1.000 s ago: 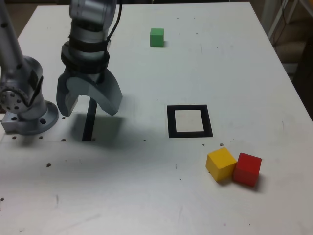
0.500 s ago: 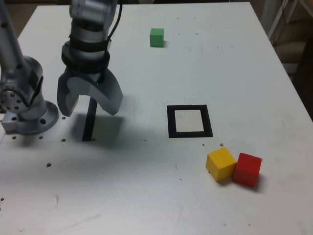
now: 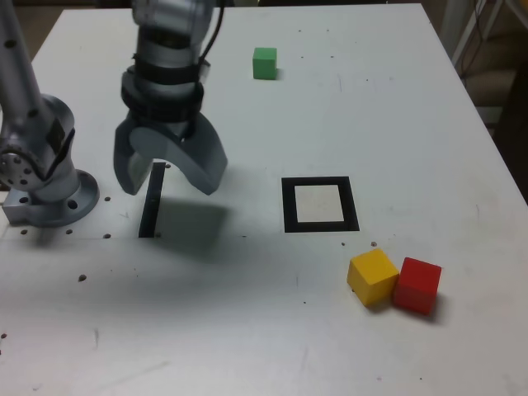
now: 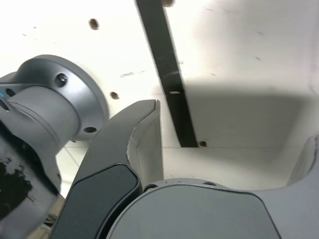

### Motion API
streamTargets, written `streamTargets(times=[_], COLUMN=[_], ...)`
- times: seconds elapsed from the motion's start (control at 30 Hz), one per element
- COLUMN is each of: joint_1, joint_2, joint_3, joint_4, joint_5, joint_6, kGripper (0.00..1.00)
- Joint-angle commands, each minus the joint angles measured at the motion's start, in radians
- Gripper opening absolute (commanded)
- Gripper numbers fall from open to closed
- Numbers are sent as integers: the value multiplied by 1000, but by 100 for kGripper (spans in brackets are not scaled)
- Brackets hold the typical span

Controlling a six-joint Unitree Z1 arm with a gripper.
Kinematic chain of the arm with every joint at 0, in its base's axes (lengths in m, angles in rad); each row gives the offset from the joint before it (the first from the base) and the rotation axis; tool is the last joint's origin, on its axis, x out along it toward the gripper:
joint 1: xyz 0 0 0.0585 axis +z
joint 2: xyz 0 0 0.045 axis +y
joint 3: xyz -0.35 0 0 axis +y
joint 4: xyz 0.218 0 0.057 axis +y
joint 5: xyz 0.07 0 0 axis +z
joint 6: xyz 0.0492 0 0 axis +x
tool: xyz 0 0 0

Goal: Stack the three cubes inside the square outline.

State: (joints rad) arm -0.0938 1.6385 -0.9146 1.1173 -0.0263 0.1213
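so the grey metal gripper [image 3: 169, 175] was hanging over the white tabletop [image 3: 247, 330] on the exterior view's left, jaws spread wide with nothing between them. it sat right above the far end of the thin black straight strip [image 3: 149, 210], which ran toward the camera out from under it. the wrist view showed the same thing: the dark strip [image 4: 167, 74] passing between the two curved fingers [image 4: 142, 144], and the gripper's shadow on the table.

the thick black square outline with the pale centre [image 3: 319, 204] was near the middle of the table, off to the exterior view's right of the gripper and well apart from it, with nothing inside. the small yellow cube [image 3: 372, 277] and the small red cube [image 3: 417, 285] sat side by side, touching, just in front of the outline's near right corner. the small green cube [image 3: 265, 63] was way off at the far side of the table, on its own. the arm's round grey base [image 3: 45, 177] was at the exterior view's left edge.
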Motion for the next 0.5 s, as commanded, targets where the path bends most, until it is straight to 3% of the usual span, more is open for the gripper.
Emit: streamTargets(times=[0.0, 0.3, 0.47], joint_1=[-17, -100, -146], joint_2=[17, 84, 122], joint_3=[-26, -161, -247], joint_4=[11, 83, 122], joint_5=[-2, 5, 29], joint_6=[1, 1, 2], kGripper=[99, 99, 99])
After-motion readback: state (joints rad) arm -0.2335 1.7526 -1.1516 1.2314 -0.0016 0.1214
